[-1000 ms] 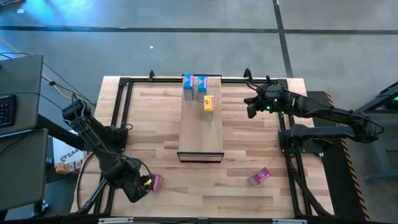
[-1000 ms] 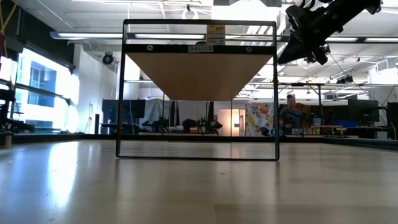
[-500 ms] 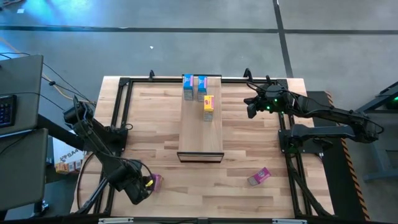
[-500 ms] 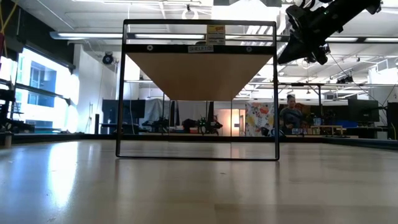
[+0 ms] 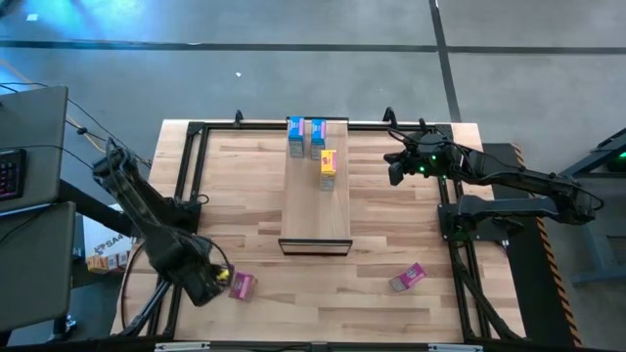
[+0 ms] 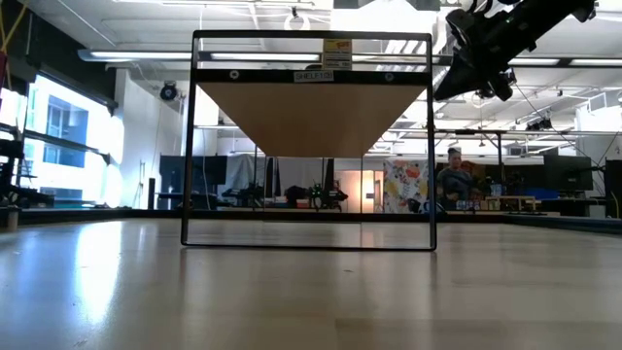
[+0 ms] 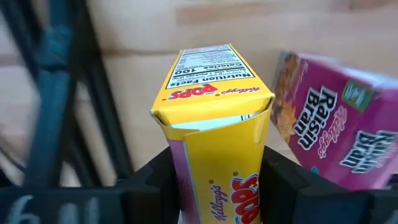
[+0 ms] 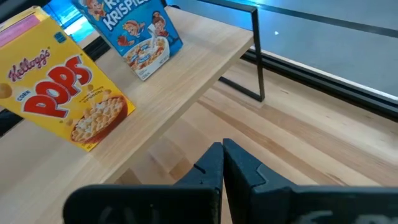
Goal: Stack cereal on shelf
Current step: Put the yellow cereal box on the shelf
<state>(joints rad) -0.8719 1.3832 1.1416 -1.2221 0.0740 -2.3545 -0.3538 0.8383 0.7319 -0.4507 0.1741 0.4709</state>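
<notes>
1. Left gripper (image 7: 214, 180), at the lower left of the high view, is being closed around a yellow cereal box (image 7: 214, 140), jaws against both flanks; the right gripper (image 8: 222, 163) is being held shut beside the shelf (image 5: 315, 210).
2. A pink box (image 5: 243, 285) is lying just beside it.
3. Light, thin cardboard is being squeezed, likely crushable; the broad faces are judged the best hold.
</notes>
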